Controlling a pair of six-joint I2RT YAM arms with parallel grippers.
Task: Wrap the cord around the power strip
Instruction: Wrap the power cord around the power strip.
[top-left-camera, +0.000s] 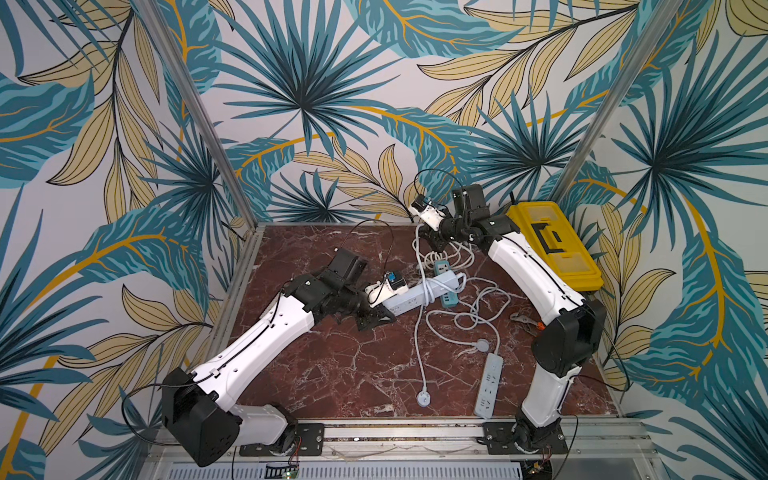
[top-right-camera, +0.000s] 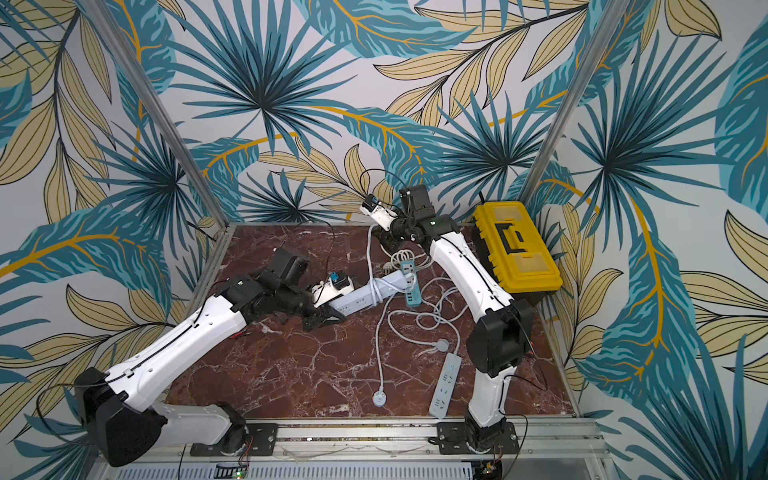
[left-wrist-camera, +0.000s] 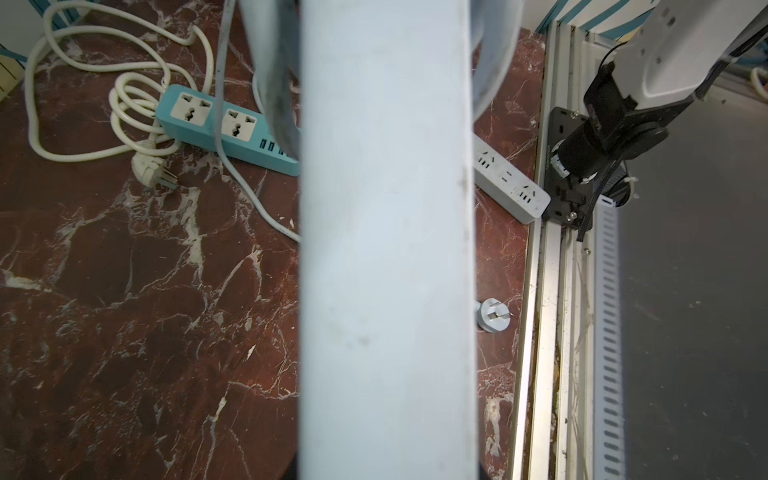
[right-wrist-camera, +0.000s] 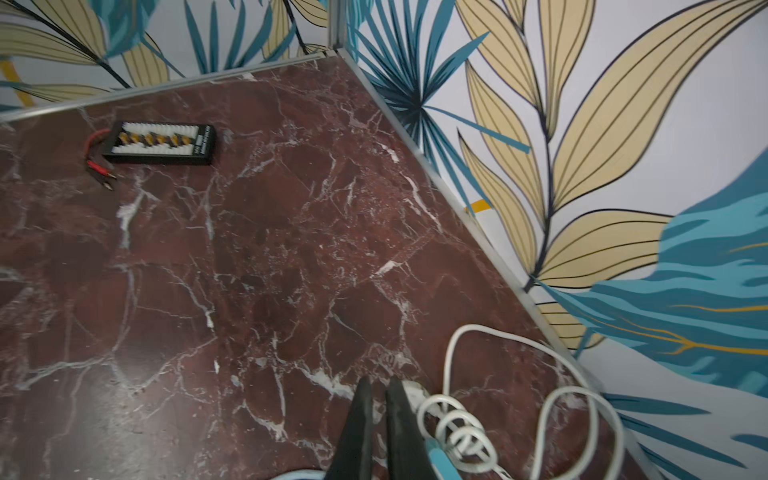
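Overall: I am a two-armed robot working over a dark red marble table (top-left-camera: 332, 374) walled with a leaf-patterned print.
Left pincer (top-left-camera: 382, 311): my jaws are clamped on the near-left end of the power strip, just left of the table's middle.
Power strip (top-left-camera: 415, 293): long and pale blue-white, it is lifted off the table and slants from my left pincer toward the far right. In the left wrist view it fills the middle of the picture (left-wrist-camera: 386, 249).
Cord (top-left-camera: 419, 257): pale like the strip, it loops a couple of times around the strip's middle. One stretch runs taut toward the far side to my right pincer, and another trails toward the near edge.
Right pincer (top-left-camera: 432, 243): held above the far part of the table, with my jaws pressed together on the cord. In the right wrist view (right-wrist-camera: 376, 415) the two black fingers (right-wrist-camera: 399, 419) stand almost touching.
Plug (top-left-camera: 423, 398): round, lying flat on the marble near the front edge, at the end of the trailing cord.
Teal strip (top-left-camera: 449, 300): lies on the table under the far end of the lifted strip, with its white cable (top-left-camera: 457, 253) coiled on its far side.
Grey strip (top-left-camera: 489, 386): lies flat at the near right, beside my right arm's base.
Yellow toolbox (top-left-camera: 552, 245): sits closed at the far right edge.
Black board (right-wrist-camera: 160, 143): small, with red leads, on the left side of the table and well apart from the strips.
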